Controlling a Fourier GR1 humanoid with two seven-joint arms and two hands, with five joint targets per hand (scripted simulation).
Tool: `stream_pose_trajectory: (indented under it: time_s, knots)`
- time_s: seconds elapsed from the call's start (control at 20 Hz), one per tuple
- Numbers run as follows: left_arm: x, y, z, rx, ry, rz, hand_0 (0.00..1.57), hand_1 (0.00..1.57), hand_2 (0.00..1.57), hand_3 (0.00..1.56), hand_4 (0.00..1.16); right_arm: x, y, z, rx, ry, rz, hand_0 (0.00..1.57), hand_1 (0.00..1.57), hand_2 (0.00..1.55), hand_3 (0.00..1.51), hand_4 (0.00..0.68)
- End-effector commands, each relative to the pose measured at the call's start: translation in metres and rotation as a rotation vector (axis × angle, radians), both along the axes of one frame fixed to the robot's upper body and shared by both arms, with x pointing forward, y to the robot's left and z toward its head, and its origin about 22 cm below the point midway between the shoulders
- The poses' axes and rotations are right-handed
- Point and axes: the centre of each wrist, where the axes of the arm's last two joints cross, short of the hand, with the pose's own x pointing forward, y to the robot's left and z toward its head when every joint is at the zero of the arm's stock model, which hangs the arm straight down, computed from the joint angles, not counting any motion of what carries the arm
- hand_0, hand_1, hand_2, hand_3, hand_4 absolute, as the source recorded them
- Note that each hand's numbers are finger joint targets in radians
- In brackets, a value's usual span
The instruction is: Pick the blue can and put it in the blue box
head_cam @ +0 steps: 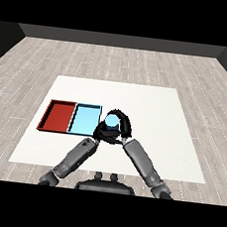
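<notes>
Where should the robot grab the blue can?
Around its round side wall, coming from the right. The blue can stands upright, and the light blue tray sits close on its left. The right hand already curls round it that way.

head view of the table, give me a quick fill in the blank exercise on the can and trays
1. The right hand is curled round the ____ can.
2. The red tray lies to the ____ of the light blue tray.
3. The can is beside the light blue tray's ____ edge.

Missing words: blue; left; right
</notes>
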Motion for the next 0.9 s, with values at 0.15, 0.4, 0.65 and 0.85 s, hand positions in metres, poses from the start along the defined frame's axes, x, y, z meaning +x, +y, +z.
stream_pose_trajectory:
  time_s: [0.15,0.4,0.65,0.85]
  knots:
    - [-0.007,-0.021,-0.003,0.092,0.036,0.026,0.0,0.0,0.0,0.0,0.51,-0.013,0.011,-0.01,0.061,0.022,0.025,1.47,1.47,1.47,1.4,0.595]
    - [-0.003,-0.007,-0.006,-0.076,0.074,0.104,0.86,0.86,0.94,0.77,0.57,-0.006,0.018,-0.006,0.119,-0.003,0.025,1.45,1.45,1.45,1.39,0.614]
    - [0.002,-0.012,-0.015,-0.11,0.089,0.09,1.57,1.57,1.57,1.48,0.84,-0.02,0.021,0.012,0.142,0.01,0.024,1.46,1.46,1.44,1.4,0.631]
    - [0.016,0.001,-0.022,-0.1,0.011,0.112,1.57,1.57,1.57,1.51,1.0,-0.013,0.009,0.006,0.16,0.007,0.026,1.43,1.43,1.44,1.39,0.609]
